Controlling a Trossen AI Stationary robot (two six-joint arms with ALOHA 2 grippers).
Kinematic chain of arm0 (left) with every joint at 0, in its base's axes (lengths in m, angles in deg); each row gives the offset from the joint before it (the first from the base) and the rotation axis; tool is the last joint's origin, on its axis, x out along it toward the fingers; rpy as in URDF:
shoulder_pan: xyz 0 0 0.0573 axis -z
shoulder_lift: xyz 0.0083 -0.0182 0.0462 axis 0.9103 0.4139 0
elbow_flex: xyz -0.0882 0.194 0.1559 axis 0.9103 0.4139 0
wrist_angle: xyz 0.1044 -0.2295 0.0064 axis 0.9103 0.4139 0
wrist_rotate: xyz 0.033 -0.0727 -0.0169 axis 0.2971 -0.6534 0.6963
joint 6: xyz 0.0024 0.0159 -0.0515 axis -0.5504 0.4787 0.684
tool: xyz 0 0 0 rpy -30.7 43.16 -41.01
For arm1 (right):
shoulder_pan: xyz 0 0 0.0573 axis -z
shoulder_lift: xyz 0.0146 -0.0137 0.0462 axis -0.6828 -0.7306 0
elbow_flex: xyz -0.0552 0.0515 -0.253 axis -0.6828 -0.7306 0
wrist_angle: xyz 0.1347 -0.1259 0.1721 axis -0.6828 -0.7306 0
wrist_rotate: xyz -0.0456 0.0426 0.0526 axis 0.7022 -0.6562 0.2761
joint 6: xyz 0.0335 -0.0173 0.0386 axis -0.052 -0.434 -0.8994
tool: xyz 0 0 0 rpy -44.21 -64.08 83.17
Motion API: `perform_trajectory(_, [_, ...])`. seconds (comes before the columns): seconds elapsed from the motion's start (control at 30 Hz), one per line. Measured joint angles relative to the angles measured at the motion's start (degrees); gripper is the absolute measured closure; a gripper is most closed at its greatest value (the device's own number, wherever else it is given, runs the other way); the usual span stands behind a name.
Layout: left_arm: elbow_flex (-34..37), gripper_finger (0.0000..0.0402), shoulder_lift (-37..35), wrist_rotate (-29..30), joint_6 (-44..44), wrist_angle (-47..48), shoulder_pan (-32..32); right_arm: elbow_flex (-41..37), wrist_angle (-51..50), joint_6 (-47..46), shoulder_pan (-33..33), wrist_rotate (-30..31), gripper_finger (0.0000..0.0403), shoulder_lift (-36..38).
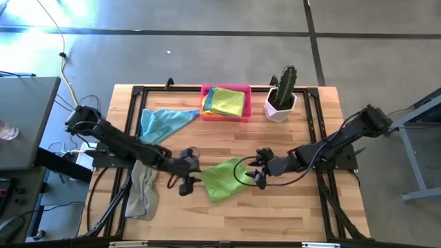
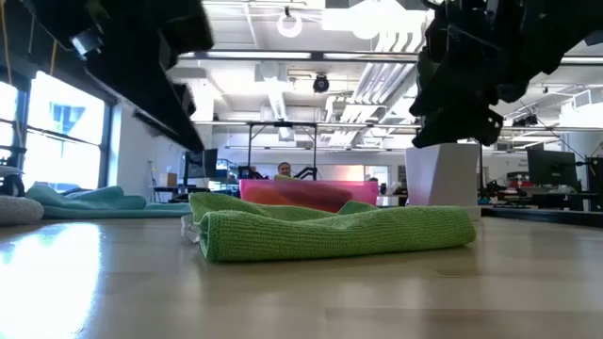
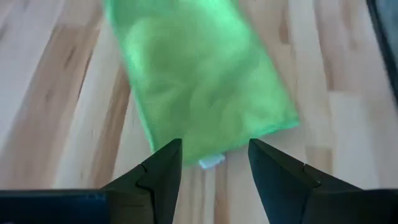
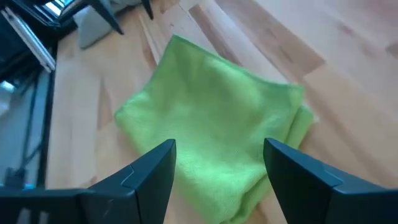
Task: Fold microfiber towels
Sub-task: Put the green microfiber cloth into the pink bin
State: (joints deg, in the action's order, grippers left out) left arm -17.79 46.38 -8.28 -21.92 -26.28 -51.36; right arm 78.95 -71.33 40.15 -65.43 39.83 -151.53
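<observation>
A lime green microfiber towel [image 1: 224, 179] lies folded in several layers on the wooden table's near middle; in the low view the green towel [image 2: 330, 231] rests flat. My left gripper [image 1: 187, 182] hovers open just off its left end, and the left wrist view shows that gripper [image 3: 214, 162] above the towel's edge [image 3: 199, 74]. My right gripper [image 1: 256, 172] stands open at the towel's right side, its fingers [image 4: 219, 168] spread over the towel [image 4: 211, 130]. Neither touches it.
A light blue towel [image 1: 162, 122] lies spread at the far left. A grey towel [image 1: 143, 189] lies at the near left. A pink tray [image 1: 225, 103] holding folded towels stands at the far middle, beside a cactus in a white pot [image 1: 281, 96].
</observation>
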Motion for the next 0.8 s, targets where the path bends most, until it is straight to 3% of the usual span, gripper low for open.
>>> perform_trajectory(0.13, [6.7, 0.0225, -1.1, 1.2, 11.6, -12.7, 0.8, 0.0, 1.9, 5.7, 1.2, 0.3, 0.0167, -0.2])
perform_trajectory(0.23, [8.3, 0.0223, -0.4, 1.1, 16.8, -15.9, 2.2, 0.0, 2.6, 9.9, 1.7, 0.4, 0.0167, -0.8])
perform_trajectory(0.47, [8.5, 0.0199, 0.3, 4.1, 21.7, -16.0, 3.1, 0.0, 0.7, 15.3, 2.2, 0.0, 0.0167, -2.3])
perform_trajectory(0.7, [8.6, 0.0173, 2.7, 10.0, 41.3, -12.4, 3.7, 0.0, 1.0, 11.8, 2.1, -7.7, 0.0167, -2.2])
perform_trajectory(0.8, [8.5, 0.017, 4.2, 6.1, 47.3, -14.3, 4.3, 0.0, 0.8, 12.3, 2.1, -8.4, 0.0167, -2.2])
